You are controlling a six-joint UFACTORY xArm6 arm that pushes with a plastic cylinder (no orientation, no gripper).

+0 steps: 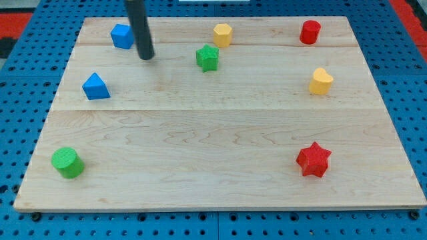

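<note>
Dark rod enters from view's top, leaning slightly; my tip [146,57] down on board.

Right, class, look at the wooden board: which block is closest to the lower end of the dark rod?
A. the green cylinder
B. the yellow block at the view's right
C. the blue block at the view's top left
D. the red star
C: my tip stands just right of the blue block at the view's top left, while the other three listed blocks lie far off.
</note>
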